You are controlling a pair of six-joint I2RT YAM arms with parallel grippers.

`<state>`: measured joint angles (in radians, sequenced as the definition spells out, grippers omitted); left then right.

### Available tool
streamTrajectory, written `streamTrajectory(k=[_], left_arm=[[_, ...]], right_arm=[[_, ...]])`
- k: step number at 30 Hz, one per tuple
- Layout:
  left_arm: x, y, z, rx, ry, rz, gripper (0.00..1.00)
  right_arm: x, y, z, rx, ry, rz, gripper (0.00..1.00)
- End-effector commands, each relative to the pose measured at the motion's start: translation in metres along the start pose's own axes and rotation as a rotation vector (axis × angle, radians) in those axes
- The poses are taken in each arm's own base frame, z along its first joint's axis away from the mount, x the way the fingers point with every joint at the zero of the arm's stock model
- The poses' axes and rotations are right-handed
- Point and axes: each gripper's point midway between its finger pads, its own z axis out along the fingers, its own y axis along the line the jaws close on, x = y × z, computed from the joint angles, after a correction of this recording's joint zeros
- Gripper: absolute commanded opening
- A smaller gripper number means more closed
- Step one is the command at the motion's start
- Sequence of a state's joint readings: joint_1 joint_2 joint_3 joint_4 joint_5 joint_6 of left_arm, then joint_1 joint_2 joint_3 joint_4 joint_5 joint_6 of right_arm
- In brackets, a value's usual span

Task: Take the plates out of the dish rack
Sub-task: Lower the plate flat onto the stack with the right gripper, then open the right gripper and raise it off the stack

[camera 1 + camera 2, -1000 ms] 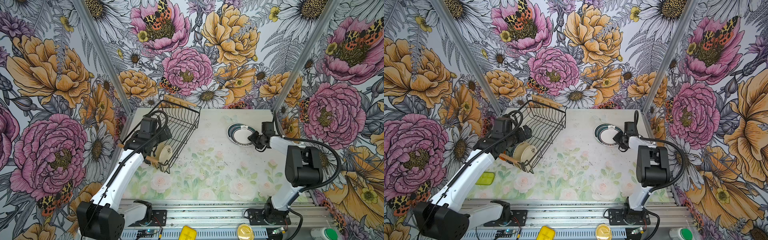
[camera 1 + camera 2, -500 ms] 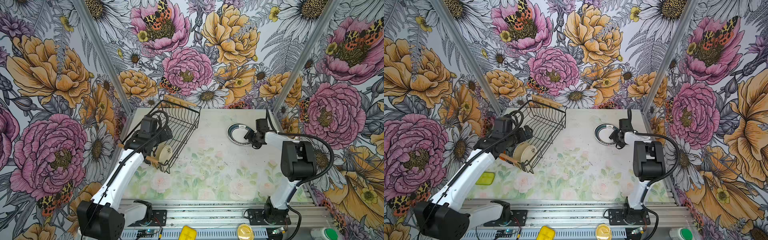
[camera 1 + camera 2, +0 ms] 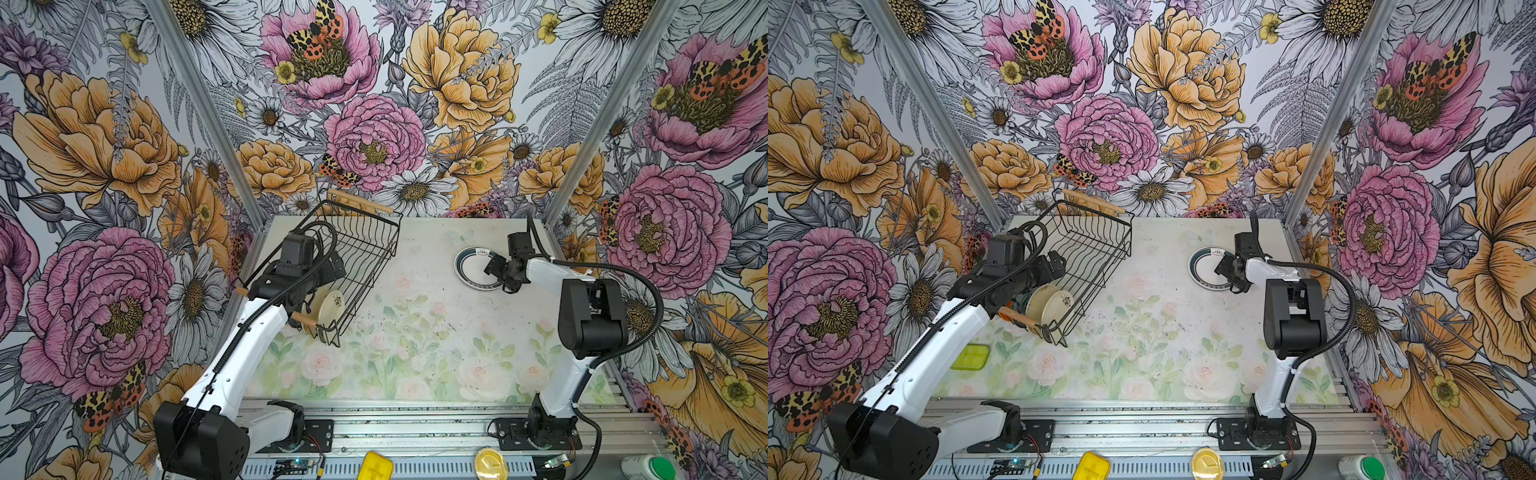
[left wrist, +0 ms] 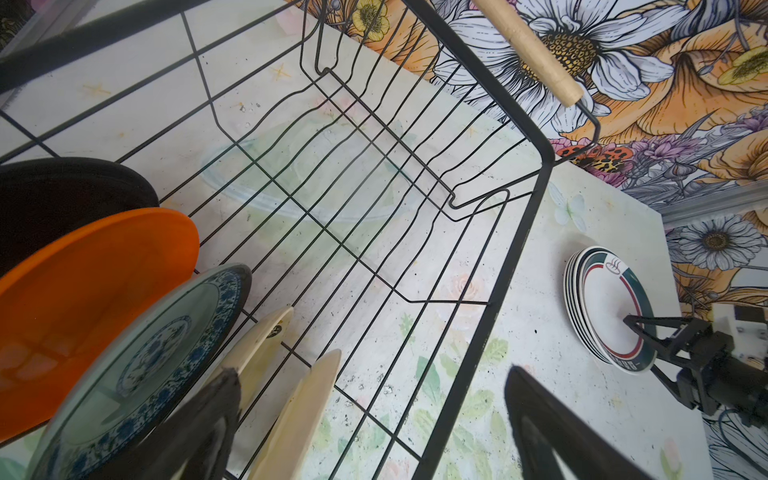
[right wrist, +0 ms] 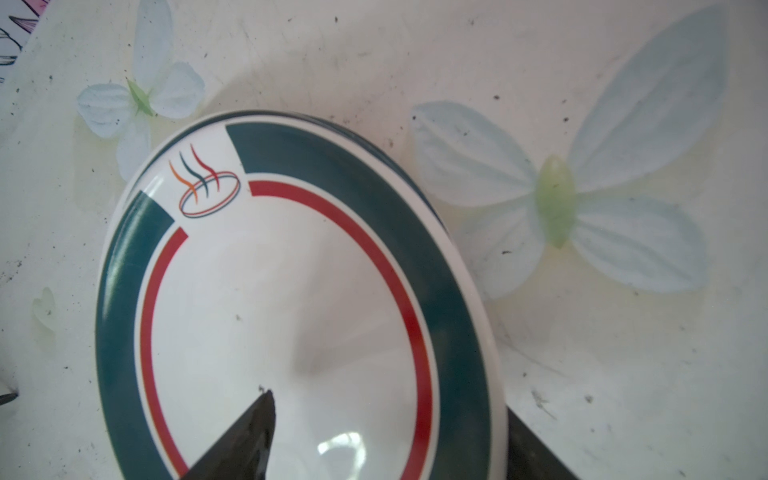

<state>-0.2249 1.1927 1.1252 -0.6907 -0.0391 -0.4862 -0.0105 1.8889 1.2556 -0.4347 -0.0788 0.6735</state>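
The banded plates (image 3: 469, 261) lie stacked flat at the far right of the bench (image 3: 415, 332). The right gripper (image 3: 494, 275) sits low with its jaws spread astride the top one's rim, gripping nothing; I judge this edge-on pose is what lets a plate settle level on the pile. The small plates (image 4: 158, 353) stand on edge between the dividers at the near end of the rack (image 3: 365, 249), far left, so the left gripper (image 4: 372, 374), wide open and empty, hangs above them, probably to pinch a rim from overhead.
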Motion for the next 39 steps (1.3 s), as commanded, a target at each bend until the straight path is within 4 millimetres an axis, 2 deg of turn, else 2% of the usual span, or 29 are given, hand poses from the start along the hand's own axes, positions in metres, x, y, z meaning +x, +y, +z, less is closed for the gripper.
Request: streamTrajectory(k=[1, 14, 27, 32, 33, 34, 39], left_arm=[[-0.012, -0.007, -0.009, 0.04, -0.041, 0.016, 0.99], [-0.01, -0.007, -0.007, 0.043, -0.029, 0.016, 0.99], [-0.008, -0.004, -0.005, 0.026, -0.03, 0.017, 0.99], [-0.012, 0.004, -0.006, -0.012, -0.053, 0.005, 0.99], [-0.012, 0.005, -0.006, -0.017, -0.055, 0.006, 0.99], [-0.013, 0.006, -0.006, -0.021, -0.059, 0.011, 0.99], [-0.016, 0.013, -0.01, -0.057, -0.086, 0.045, 0.99]], right_arm=[[-0.004, 0.006, 0.002, 0.015, -0.006, -0.034, 0.84], [-0.009, 0.01, 0.0, 0.153, -0.012, -0.155, 0.88], [-0.01, 0.015, 0.003, 0.181, 0.003, -0.204, 0.91], [-0.018, 0.012, -0.009, 0.22, -0.028, -0.221, 0.92], [-0.019, 0.011, -0.012, 0.226, -0.034, -0.222, 0.95], [-0.022, 0.01, -0.017, 0.237, -0.048, -0.226, 0.99], [-0.029, 0.011, -0.037, 0.233, -0.094, -0.231, 0.99]])
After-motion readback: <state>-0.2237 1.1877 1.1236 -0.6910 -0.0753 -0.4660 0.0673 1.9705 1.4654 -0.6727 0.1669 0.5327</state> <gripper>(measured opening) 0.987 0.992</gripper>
